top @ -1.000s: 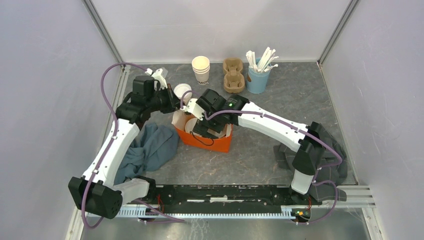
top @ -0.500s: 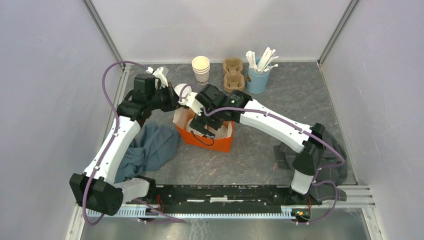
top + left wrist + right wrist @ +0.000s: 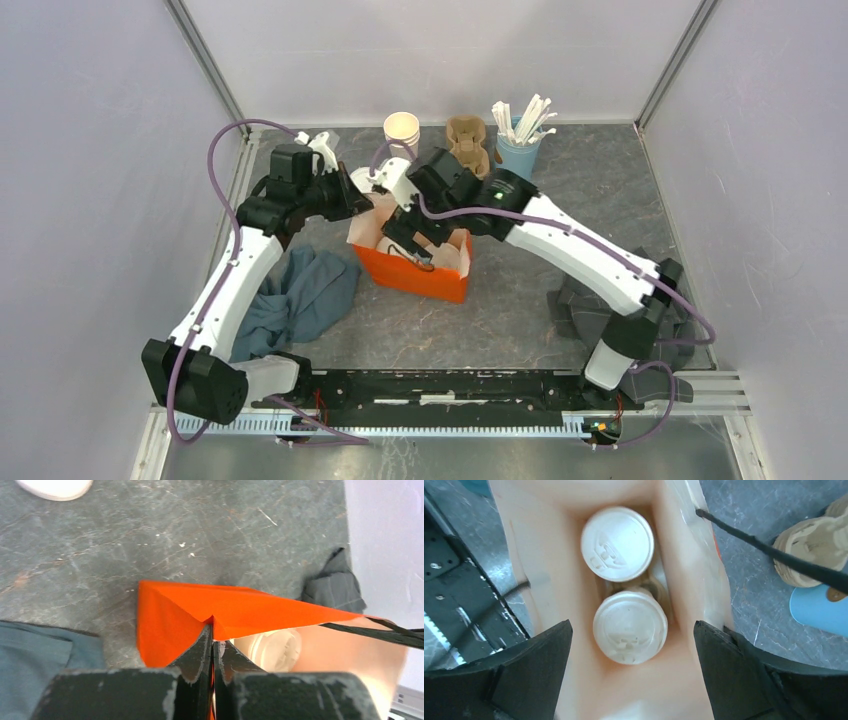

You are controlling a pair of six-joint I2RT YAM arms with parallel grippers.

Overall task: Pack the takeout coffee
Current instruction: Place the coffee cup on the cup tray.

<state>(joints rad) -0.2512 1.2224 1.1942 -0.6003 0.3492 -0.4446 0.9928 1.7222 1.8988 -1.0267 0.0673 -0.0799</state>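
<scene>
the first lidded cup (image 3: 617, 543) and second lidded cup (image 3: 630, 626) stand lids up inside the orange bag (image 3: 175, 615), centre of the right wrist view; packing looks nearly done. left pincer (image 3: 213, 630) pinches the bag's rim, closed narrow; right pincer (image 3: 634, 675) gapes wide above, holding nothing. next probably: lift the right pincer away without tipping the bag. grey marbled worktop (image 3: 560, 190), pale walls (image 3: 450, 50).
</scene>
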